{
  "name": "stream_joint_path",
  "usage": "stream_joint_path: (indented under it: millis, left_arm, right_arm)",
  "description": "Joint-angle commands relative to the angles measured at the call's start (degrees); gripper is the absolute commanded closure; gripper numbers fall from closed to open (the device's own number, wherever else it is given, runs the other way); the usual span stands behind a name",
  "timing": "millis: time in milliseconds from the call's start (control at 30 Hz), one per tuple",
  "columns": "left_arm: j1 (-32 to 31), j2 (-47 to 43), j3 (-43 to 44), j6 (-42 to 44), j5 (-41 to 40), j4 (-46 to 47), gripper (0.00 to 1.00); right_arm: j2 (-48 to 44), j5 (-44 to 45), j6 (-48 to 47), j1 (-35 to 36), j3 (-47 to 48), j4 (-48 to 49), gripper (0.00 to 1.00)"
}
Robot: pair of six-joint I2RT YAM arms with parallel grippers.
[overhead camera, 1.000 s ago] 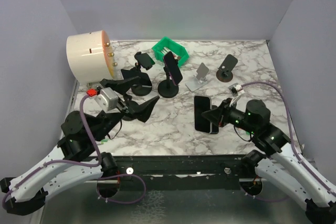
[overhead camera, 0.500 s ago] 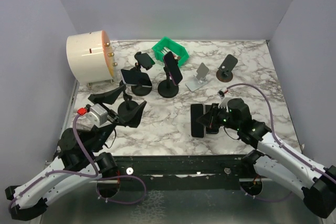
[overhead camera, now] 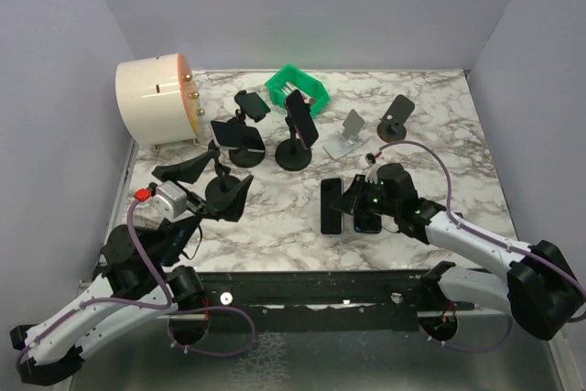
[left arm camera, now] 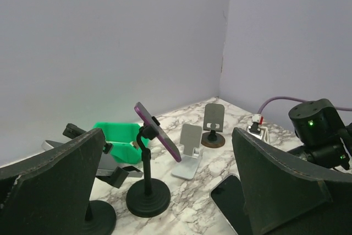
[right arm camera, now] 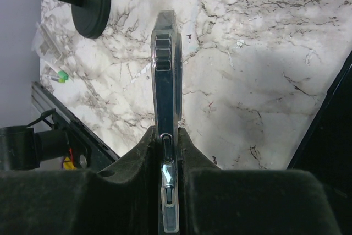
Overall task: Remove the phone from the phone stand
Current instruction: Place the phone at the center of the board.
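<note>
My right gripper is shut on a dark phone, which it holds flat and low over the marble table. In the right wrist view the phone sits edge-on between the fingers. I cannot tell whether it touches the table. A purple-edged phone is still clamped on a black stand, also in the left wrist view. My left gripper is open and empty, left of that stand, with its fingers framing the scene.
A second phone lies flat under my right wrist. Two more black stands with phones stand at the back left. A silver stand, a dark empty stand, a green bin and a white drum line the back.
My right gripper has moved left and lower with the dark phone in it. My left arm drew back toward the near left at first, then stayed still.
</note>
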Motion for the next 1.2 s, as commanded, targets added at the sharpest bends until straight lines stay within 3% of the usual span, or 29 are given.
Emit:
stream_joint_path:
  millis: [0, 500, 933, 1000, 1167]
  left_arm:
    - [0.0, -0.2, -0.6, 0.4, -1.8, -0.7, 0.01]
    - [0.0, 2.6, -0.1, -0.6, 0.4, -1.7, 0.01]
    - [0.0, 4.0, -0.2, 0.0, 1.7, -2.3, 0.01]
    - [0.0, 4.1, -0.2, 0.1, 1.8, -2.4, 0.01]
    - [0.0, 4.2, -0.3, 0.4, 1.9, -2.4, 0.01]
  right_arm:
    - [2.4, 0.1, 2.9, 0.6, 2.9, 5.0, 1.0]
    - [10.7, 5.6, 5.5, 0.6, 7.2, -0.5, 1.0]
    - [16.8, 5.1, 5.3, 0.5, 8.5, -0.6, 0.96]
    - [17.3, 5.4, 5.3, 0.5, 8.5, -1.0, 0.9]
    - [16.9, 7.3, 4.7, 0.5, 8.5, -3.3, 0.63]
